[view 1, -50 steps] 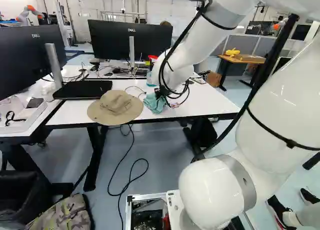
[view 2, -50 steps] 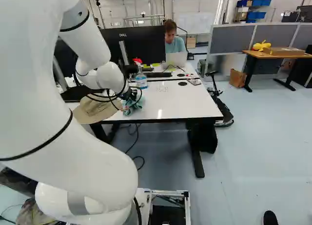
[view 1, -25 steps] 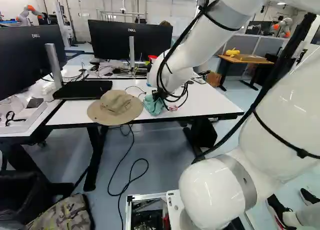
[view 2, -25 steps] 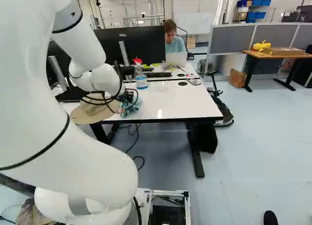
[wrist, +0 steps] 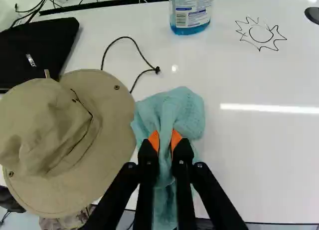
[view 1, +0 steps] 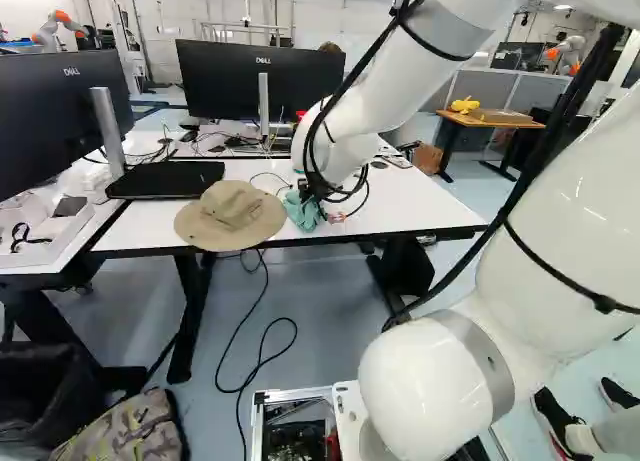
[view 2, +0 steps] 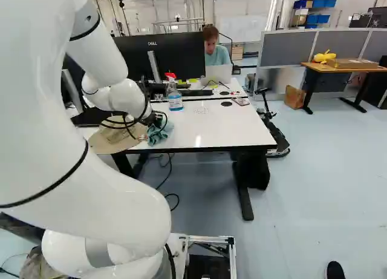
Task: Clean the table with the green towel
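Observation:
At the table's near edge, my gripper [view 1: 318,193] points down beside the hat; in the right base view, cables partly cover the gripper [view 2: 152,120]. The wrist view has the gripper [wrist: 165,140] shut on the green towel [wrist: 182,113], whose bunched cloth is pinched between both orange pads. The towel's wider part spreads ahead of the fingers on the white table [wrist: 259,155], and more cloth hangs back between them. A line drawing of a spiky sun [wrist: 261,33] marks the tabletop beyond the towel.
A tan hat [wrist: 75,135] lies right beside the towel, its cord [wrist: 130,38] looping ahead. A spray bottle [view 2: 174,96] stands farther back, near a monitor [view 1: 262,79]. A black laptop-like slab [view 1: 165,179] lies behind the hat. Another robot [view 1: 58,29] stands far off.
The gripper and the towel in it have shifted slightly toward the hat, leftward in the left base view. The base has not moved.

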Available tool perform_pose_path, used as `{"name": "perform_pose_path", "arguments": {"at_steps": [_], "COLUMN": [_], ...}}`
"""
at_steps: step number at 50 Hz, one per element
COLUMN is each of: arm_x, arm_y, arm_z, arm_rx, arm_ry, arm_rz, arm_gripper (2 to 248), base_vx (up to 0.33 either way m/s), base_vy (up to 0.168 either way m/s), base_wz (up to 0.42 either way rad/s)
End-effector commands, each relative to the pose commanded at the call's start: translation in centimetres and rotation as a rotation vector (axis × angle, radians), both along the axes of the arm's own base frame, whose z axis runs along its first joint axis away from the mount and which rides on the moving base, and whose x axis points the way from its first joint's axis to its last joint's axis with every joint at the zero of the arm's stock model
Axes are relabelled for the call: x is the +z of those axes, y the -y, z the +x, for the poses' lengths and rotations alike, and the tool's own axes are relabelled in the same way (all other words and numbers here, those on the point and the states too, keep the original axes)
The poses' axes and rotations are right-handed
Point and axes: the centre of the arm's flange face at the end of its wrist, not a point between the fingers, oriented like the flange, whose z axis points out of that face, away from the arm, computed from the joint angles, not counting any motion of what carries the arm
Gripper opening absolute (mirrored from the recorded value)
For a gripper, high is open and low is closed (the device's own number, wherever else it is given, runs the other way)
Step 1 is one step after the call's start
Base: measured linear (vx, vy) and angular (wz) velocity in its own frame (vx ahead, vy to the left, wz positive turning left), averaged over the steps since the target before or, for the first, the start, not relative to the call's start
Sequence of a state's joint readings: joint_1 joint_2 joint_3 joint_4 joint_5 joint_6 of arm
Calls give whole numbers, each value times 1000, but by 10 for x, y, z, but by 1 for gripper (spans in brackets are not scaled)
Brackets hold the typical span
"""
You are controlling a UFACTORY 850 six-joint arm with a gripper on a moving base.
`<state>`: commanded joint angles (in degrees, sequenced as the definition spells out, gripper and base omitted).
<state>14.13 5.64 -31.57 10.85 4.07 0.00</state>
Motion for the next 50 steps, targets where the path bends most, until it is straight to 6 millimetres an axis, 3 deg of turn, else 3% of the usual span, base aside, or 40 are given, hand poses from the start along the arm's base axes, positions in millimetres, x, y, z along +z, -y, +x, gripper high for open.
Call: {"name": "perform_pose_path", "arguments": {"at_steps": [50], "arm_x": [0], "arm_y": [0], "arm_z": [0], "arm_rx": [-144], "arm_ry": [-27], "arm_rz": [107], "arm_gripper": [46], "base_vx": [0], "base_vy": [0], "base_wz": [0]}}
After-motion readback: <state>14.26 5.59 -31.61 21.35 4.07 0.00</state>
